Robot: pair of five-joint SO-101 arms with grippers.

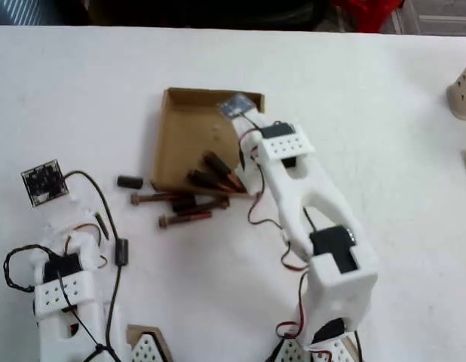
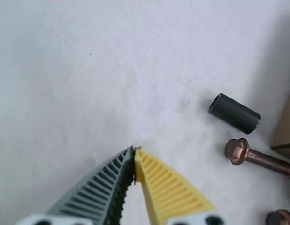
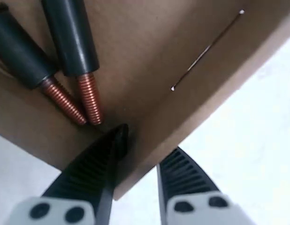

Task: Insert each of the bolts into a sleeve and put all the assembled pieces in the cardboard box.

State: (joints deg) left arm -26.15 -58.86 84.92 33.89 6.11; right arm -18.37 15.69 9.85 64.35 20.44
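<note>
The cardboard box (image 1: pixel 189 124) lies open at the table's centre. Two bolts in black sleeves (image 1: pixel 216 173) lie inside it near its front right corner, threaded ends (image 3: pixel 88 101) out. My right gripper (image 3: pixel 147 145) is open and straddles the box wall (image 3: pixel 182 112), one finger inside and one outside. A loose black sleeve (image 2: pixel 234 113) and a copper bolt (image 2: pixel 257 157) lie left of the box. More bolts (image 1: pixel 185 219) and another sleeve (image 1: pixel 184 204) lie along the box's front edge. My left gripper (image 2: pixel 134 150) is shut on nothing, low over bare table short of that sleeve.
A beige perforated object (image 1: pixel 463 94) stands at the table's right edge. The left arm's black cable (image 1: pixel 116 249) trails near the loose bolts. White table stretches to the left and far side.
</note>
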